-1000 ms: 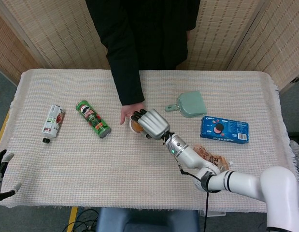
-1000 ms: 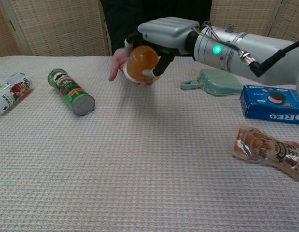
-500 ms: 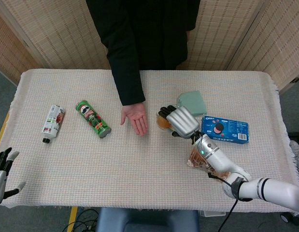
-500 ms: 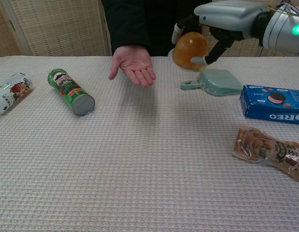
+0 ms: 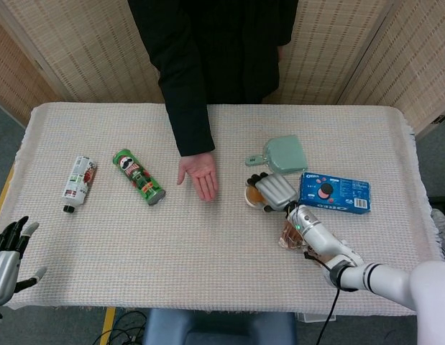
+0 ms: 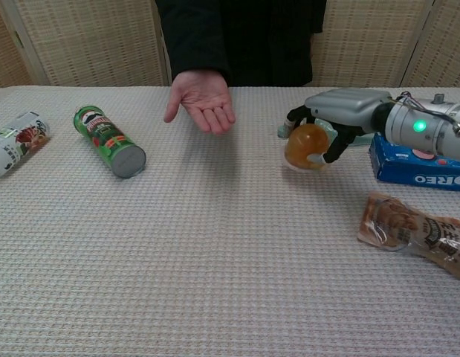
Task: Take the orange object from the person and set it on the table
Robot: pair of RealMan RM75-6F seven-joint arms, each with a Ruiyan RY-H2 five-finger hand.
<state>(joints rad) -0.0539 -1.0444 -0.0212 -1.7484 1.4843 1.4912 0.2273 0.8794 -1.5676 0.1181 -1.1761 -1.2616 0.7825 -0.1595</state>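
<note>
The right hand (image 6: pixel 335 126) is holding the orange object (image 6: pixel 305 146) from the side, fingers curling down around its sides, so the palm is to its right and the round body hangs below where it can meet the cloth first. In the chest view the object is sitting at or just above the table (image 6: pixel 215 268), between the person's hand (image 6: pixel 203 100) and the Oreo box (image 6: pixel 415 160); I cannot tell whether it is already touching, though a pale rim at its base looks to be meeting the weave. In the head view the same hand (image 5: pixel 274 191) is lying just left of the box (image 5: pixel 335 192), with the orange object (image 5: pixel 252 195) peeking out at its left edge and the green dustpan (image 5: pixel 278 154) just behind. The person's palm is lying open and empty, facing up, well apart from the object, so the handover looks finished and the setting-down is the step in hand. The grip seems kept on because the object looks round and could roll toward the snack bag (image 6: pixel 415 232) if let go too soon. The left hand (image 5: pixel 8 253) is idling at the near left corner, fingers spread and holding nothing, well clear of the Pringles can (image 6: pixel 111 141) and the bottle (image 6: pixel 14 141).
</note>
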